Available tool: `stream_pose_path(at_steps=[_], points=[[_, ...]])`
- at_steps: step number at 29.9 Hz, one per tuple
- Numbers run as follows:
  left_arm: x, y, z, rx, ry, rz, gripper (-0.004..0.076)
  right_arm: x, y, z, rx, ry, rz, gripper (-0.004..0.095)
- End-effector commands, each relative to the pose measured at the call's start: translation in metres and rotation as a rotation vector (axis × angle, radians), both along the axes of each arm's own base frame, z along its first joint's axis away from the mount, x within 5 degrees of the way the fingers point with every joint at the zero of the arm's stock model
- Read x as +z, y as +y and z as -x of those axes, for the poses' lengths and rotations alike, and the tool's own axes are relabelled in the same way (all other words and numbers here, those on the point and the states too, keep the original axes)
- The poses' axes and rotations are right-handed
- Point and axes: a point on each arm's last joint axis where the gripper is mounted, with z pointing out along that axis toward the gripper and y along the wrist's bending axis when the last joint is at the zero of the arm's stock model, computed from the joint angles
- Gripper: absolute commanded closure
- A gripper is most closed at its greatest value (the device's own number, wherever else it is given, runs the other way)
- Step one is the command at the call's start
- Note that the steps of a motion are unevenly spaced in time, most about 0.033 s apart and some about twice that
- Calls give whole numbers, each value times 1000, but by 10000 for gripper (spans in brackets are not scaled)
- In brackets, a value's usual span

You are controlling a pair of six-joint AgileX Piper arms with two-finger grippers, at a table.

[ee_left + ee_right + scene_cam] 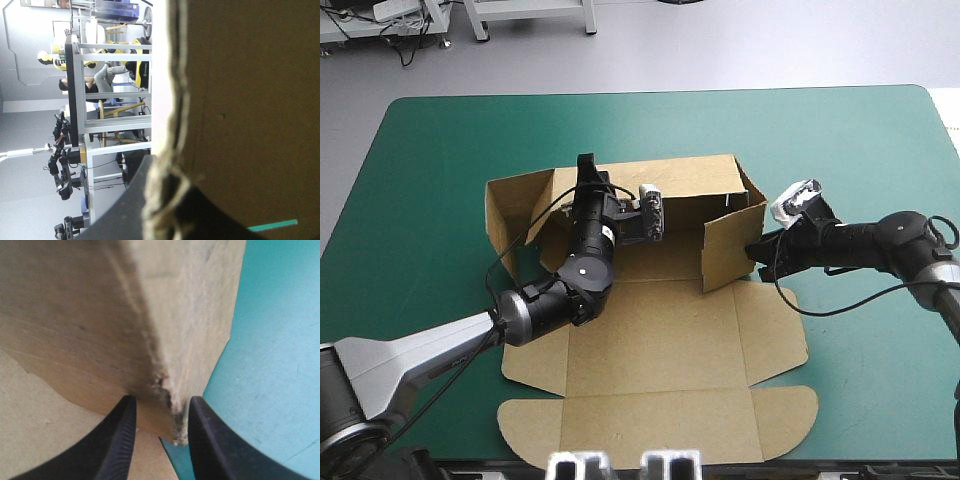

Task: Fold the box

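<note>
Much is hidden from us. In the left wrist view the brown cut-board box (250,100) fills the space ahead of the gripper, its ragged edge running straight out from the wrist. Only one black curved finger (125,205) shows beside that edge, with a dark mass on the board's other side. The tips are covered, so we read this as a pinch on the board's edge. A sliver of the teal-green table cover (272,226) shows past the board.

From above, the left gripper (586,168) sits on the top edge of the raised far wall near its left corner, and the arm covers part of the tray's floor. The right gripper (753,250) meets the standing right-hand wall from outside. In the right wrist view, the right gripper (161,399) has its fingers partly open with the wall's edge (100,315) between them. The teal-green cover (270,340) lies beside it.

The box (660,350) sits on the cover (430,200) around the table's middle, a little toward the near edge. Its far, left and right walls are up. The tray's long axis runs left to right, parallel to the far edge. The lid lies flat, pointing to the near edge with its rounded tabs spread.
</note>
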Motion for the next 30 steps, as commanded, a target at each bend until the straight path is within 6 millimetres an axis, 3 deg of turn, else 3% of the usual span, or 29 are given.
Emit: stream_pose_path(at_steps=[1, 9, 15, 24, 26, 30], points=[[21, 6, 3, 40, -56, 50, 734, 23, 4, 0, -7, -102, -56, 543], [21, 6, 3, 39, -57, 49, 734, 31, 10, -4, -2, -174, -139, 534], [21, 6, 3, 39, -58, 48, 734, 24, 33, -5, 45, -199, -93, 534], [21, 5, 3, 37, -58, 48, 734, 8, 36, -27, -160, -206, -61, 551], [21, 5, 3, 31, -56, 50, 734, 6, 36, -29, -164, -206, -63, 621], [21, 4, 3, 26, -54, 51, 734, 7, 36, -29, -155, -221, -50, 930]])
